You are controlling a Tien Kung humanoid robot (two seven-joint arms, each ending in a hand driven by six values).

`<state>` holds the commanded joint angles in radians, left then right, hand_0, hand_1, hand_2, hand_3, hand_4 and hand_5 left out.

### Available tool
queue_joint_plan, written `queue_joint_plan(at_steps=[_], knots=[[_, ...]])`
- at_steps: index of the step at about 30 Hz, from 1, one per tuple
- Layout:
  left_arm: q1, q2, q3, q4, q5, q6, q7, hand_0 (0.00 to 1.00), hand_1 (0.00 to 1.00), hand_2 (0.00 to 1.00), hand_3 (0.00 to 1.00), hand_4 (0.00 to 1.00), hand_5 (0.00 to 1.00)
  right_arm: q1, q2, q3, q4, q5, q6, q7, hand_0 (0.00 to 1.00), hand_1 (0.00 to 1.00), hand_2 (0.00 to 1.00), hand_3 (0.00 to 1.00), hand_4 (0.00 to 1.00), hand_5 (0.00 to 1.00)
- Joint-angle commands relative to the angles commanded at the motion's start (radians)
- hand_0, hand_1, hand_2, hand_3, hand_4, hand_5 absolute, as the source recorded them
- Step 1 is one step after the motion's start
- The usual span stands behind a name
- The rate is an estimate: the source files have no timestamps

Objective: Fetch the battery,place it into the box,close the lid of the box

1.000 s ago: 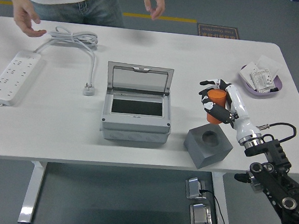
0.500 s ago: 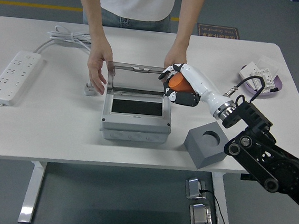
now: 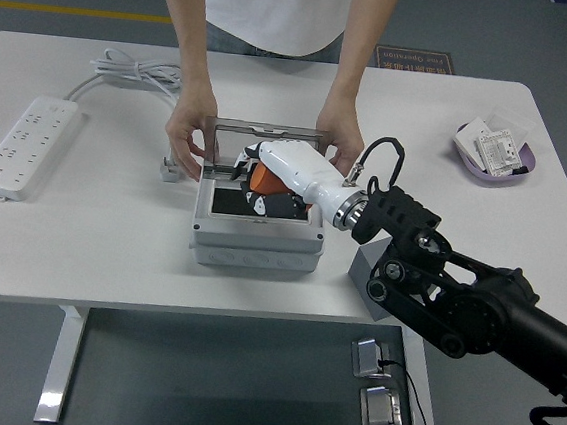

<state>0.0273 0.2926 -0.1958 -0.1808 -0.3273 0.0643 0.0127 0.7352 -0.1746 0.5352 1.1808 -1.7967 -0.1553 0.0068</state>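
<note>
From my feed, a white power strip lies far left, its cable coiled behind. A person's two hands hold the raised lid of the grey box at both sides. My right hand is clamped on the orange battery over the box's opening, hiding most of it. My arm covers much of the grey block; a purple tray sits far right.
</note>
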Motion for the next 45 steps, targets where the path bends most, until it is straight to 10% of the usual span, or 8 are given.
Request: queue_joint_plan(at_steps=[23, 24, 28, 29, 45], knots=[[-0.03, 0.004, 0.035, -0.002, -0.01, 0.001, 0.001, 0.65, 0.705, 0.665, 0.649, 0.709, 0.251, 0.033, 0.071, -0.02, -0.225, 0.254, -0.088, 0.202, 0.063, 0.183, 0.476, 0.516, 0.002, 0.002], [-0.03, 0.003, 0.035, -0.002, -0.01, 0.001, 0.001, 0.65, 0.706, 0.664, 0.649, 0.708, 0.251, 0.032, 0.072, -0.02, -0.227, 0.258, -0.09, 0.204, 0.306, 0.421, 0.603, 0.677, 0.462, 0.226], [-0.032, 0.002, 0.039, -0.002, -0.011, 0.0, 0.001, 0.65, 0.706, 0.664, 0.649, 0.708, 0.251, 0.026, 0.076, -0.025, -0.232, 0.267, -0.102, 0.211, 0.306, 0.421, 0.603, 0.677, 0.462, 0.226], [-0.032, 0.002, 0.039, -0.002, -0.01, 0.0, 0.001, 0.65, 0.705, 0.664, 0.648, 0.707, 0.252, 0.025, 0.076, -0.026, -0.233, 0.269, -0.104, 0.212, 0.542, 0.528, 0.642, 0.722, 0.67, 0.439], [-0.038, 0.001, 0.041, -0.001, -0.004, 0.002, 0.003, 0.65, 0.706, 0.662, 0.646, 0.706, 0.251, 0.013, 0.076, -0.029, -0.233, 0.255, -0.118, 0.229, 0.623, 0.543, 0.646, 0.736, 0.71, 0.476]])
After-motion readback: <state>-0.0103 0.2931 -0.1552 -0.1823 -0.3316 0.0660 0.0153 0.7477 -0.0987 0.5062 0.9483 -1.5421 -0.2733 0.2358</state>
